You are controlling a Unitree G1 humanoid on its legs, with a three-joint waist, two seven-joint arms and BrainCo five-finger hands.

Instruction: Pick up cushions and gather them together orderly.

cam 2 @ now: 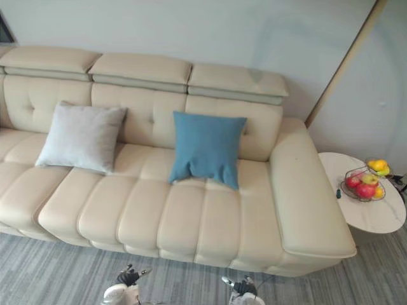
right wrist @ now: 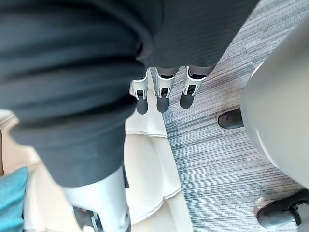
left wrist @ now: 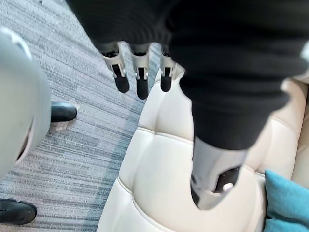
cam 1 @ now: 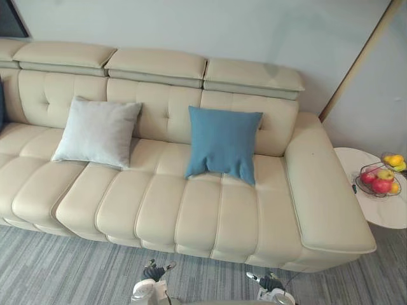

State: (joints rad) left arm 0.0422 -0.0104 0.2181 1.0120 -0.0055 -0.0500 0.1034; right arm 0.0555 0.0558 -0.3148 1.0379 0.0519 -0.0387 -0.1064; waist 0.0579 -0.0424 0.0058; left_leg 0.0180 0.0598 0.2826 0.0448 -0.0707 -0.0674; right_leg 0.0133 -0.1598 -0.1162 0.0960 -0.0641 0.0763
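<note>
Left eye view suggests the risk: the left hand (left wrist: 140, 77) and right hand (right wrist: 163, 92) hang empty, fingers straight and apart, low before the sofa (cam 1: 191, 216), and a shallow pinch on soft fabric could slip or drag a cushion to the floor (cam 1: 63, 273). The 2 lean on the backrest (cam 1: 162, 108), well apart: grey cushion (cam 1: 96, 132) plump, blue cushion (cam 1: 222, 143) sagging at its lower edge.

Cream leather sofa (cam 1: 210, 216), tufted back, three padded headrests (cam 1: 156, 63) along the top, wide armrest (cam 1: 324, 190) at its right end. It stands against a plain pale wall (cam 1: 254, 25). A slanted wooden strip (cam 1: 356, 60) runs up the wall past the armrest. Floor (cam 1: 63, 273): grey striped carpet. Round white side table (cam 1: 381, 213) just beside the armrest, with a wire basket (cam 1: 376, 180) of red and yellow fruit on it. Soft, even light.
</note>
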